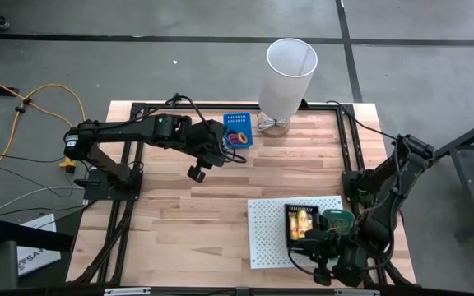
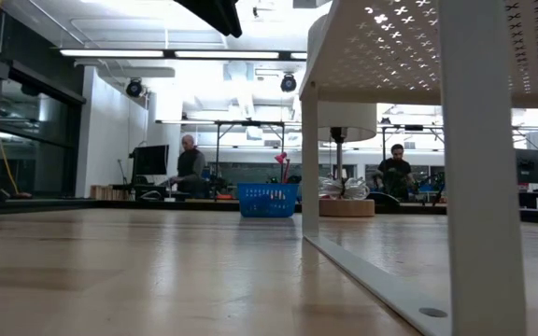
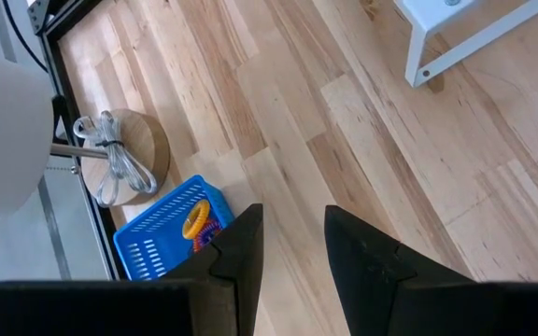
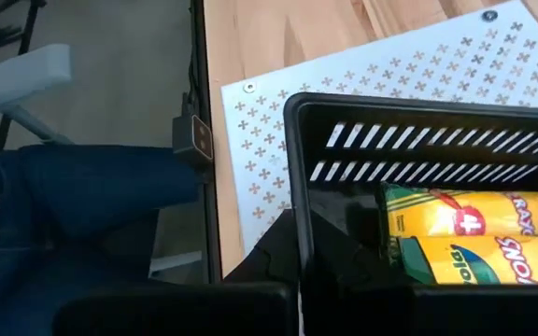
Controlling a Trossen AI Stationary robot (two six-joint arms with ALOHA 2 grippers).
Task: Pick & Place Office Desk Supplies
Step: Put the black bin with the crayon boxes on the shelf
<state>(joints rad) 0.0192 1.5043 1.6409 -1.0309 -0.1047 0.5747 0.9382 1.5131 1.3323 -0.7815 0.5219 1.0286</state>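
Wooden worktop (image 1: 188,230) sits in the middle of your overhead frame. Left gripper (image 1: 197,172), jaws parted and empty, hovers left of centre; rubber bands (image 1: 237,136) sit in the blue basket (image 1: 238,121) up-right. Right gripper (image 1: 323,271), jaws clenched, waits lower right beside crayon packs (image 1: 302,222).

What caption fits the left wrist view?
Left gripper, fingers apart and empty, above the wooden table near a small blue slotted basket holding coloured rubber-band loops.

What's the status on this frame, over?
Left gripper jaws apart, empty, above bare table near blue basket holding rubber-band loops. Right gripper shut, by black basket of yellow packs. Nothing blocking.
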